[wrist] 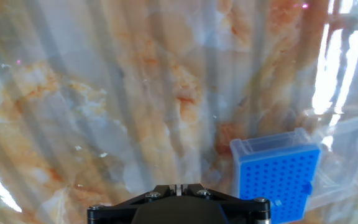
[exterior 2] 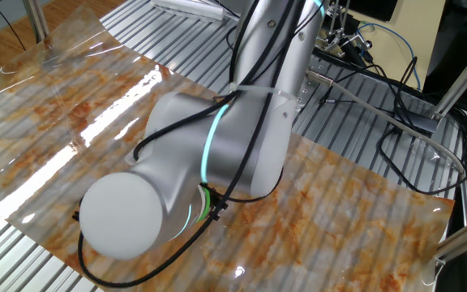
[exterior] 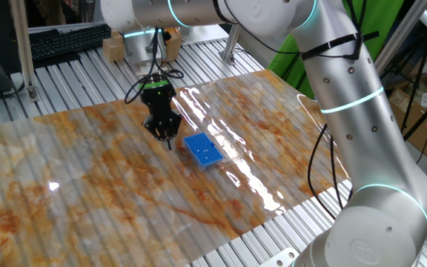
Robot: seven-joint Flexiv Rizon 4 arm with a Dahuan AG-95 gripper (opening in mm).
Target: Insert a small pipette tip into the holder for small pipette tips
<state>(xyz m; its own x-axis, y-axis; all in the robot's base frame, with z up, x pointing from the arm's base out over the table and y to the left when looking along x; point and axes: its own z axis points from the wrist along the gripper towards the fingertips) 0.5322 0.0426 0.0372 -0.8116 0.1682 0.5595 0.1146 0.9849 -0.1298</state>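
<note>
The holder for small pipette tips (exterior: 202, 150) is a small bright blue rack with a fine grid of holes, lying on the marbled sheet. In the hand view the holder (wrist: 278, 177) sits low right, with its clear lid (wrist: 353, 143) open beside it. My gripper (exterior: 163, 133) hangs just left of the holder, close above the sheet. In the hand view the gripper (wrist: 178, 186) has its jaws pressed together on a thin pale sliver, the small pipette tip (wrist: 178, 188), mostly hidden. A short thin point shows under the gripper in the fixed view. The other fixed view shows mostly the arm.
The marbled sheet (exterior: 87, 170) covers a slatted metal table (exterior: 273, 237). A keyboard (exterior: 65, 41) and a cardboard box (exterior: 113, 48) lie at the far edge. Cables (exterior 2: 396, 122) run along the table's side. The arm's big elbow (exterior 2: 177, 203) blocks the other fixed view.
</note>
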